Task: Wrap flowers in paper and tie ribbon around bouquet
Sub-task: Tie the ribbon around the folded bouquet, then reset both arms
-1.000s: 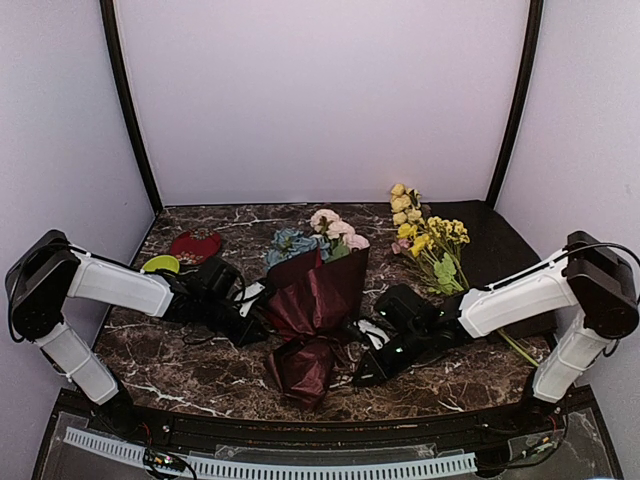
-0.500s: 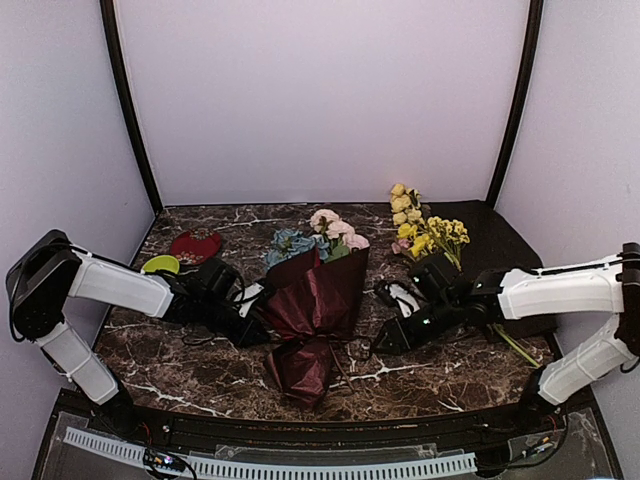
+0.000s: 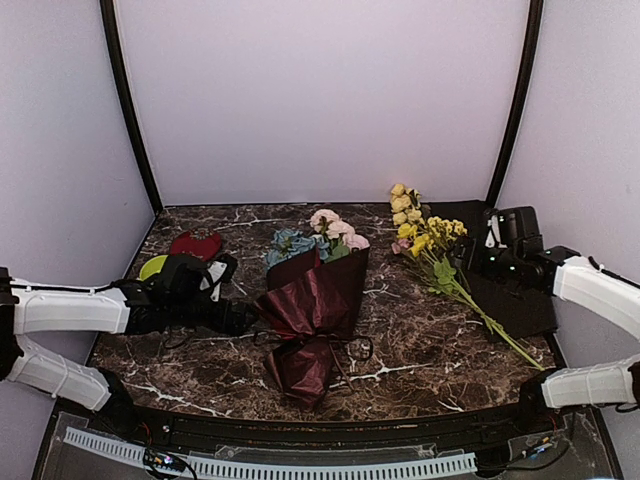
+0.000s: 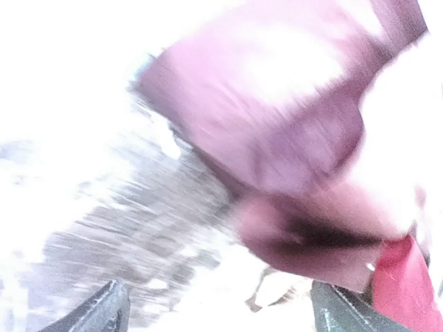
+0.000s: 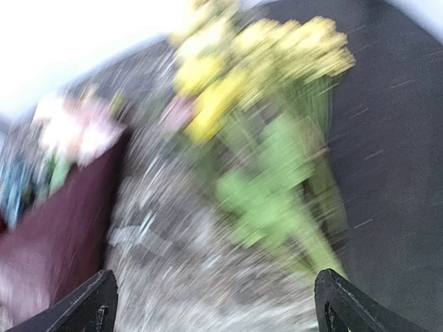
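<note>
Left claw (image 4: 225,312) is gaping wide, gripping nothing, hovering just beside the bouquet (image 3: 312,305), which is lying mid-desk (image 3: 200,372) with its blossoms pointing away. Right claw (image 5: 223,306) is standing just as wide, empty, near the yellow-blossomed stems (image 3: 437,252). Both wrist views are blurring badly, and the ribbon (image 3: 352,346) is barely showing at the pinch.

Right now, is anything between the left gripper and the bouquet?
Nothing visible. The left gripper, jaws open, sits just left of the bouquet with only bare marble table between; the wrist view is blurred but shows burgundy paper straight ahead.
</note>
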